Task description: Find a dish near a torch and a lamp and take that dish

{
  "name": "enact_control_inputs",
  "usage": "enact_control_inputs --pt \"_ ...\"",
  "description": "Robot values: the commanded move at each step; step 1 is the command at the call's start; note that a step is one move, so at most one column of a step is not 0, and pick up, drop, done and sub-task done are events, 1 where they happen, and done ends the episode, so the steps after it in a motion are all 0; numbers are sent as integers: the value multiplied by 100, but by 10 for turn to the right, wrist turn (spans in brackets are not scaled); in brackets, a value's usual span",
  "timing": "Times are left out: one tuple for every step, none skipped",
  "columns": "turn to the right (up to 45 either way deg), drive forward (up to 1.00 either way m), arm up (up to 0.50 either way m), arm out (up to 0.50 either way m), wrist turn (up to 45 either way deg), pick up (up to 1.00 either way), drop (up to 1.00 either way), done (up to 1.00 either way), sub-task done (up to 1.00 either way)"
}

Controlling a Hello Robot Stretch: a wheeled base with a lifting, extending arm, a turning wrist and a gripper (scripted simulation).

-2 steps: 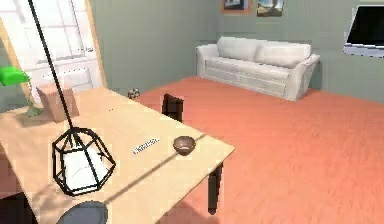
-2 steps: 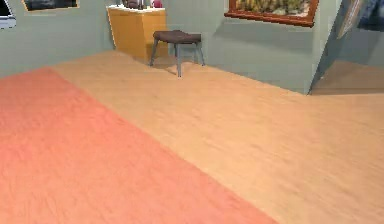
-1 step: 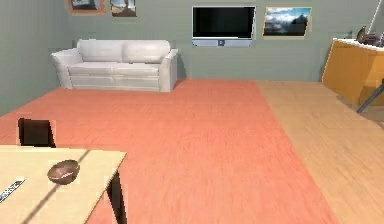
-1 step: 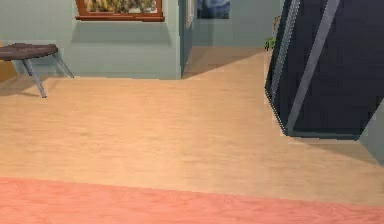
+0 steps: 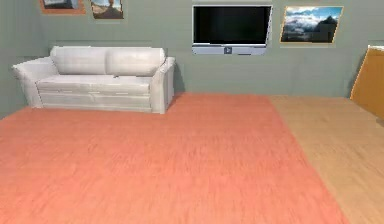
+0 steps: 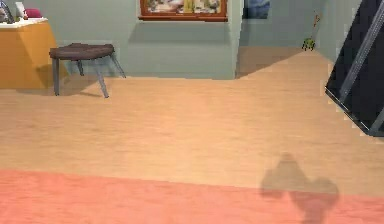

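The jaws first: I cannot tell their state from these views, so I plan with that unsettled. The step in hand, as I judge it, is the search, and I cannot say for certain where the dish is.

Going from the left in the forward view:
- a white sofa (image 5: 95,80) stands against the wall at the edge of the red rug (image 5: 150,160)
- a dark television (image 5: 231,27) hangs on the wall
- a framed picture (image 5: 311,24) hangs just beside it
- a slice of an orange cabinet (image 5: 370,85) sits at the right edge

In the arm side view, an orange surface (image 6: 25,60) sits at the far left with small things (image 6: 30,13) on top, one reddish, all too small to name. Then come a dark stool (image 6: 82,52), a wall picture (image 6: 182,8) and a tall dark block (image 6: 360,70).

My best guess for the dish is that orange surface — likely the same piece as the cabinet slice. To do this well, I would turn the base toward the forward view's right until the top faces the forward camera. Then I would drive in slowly over the wood floor (image 6: 200,120), clear of the stool. I would confirm a torch and a lamp beside the dish before reaching — no committing on a blob.
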Motion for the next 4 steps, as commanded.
enact_control_inputs --pt "450 0 0 0 0 0 0 0 0" --pt "450 0 0 0 0 0 0 0 0" --pt "450 0 0 0 0 0 0 0 0" --pt "300 0 0 0 0 0 0 0 0"
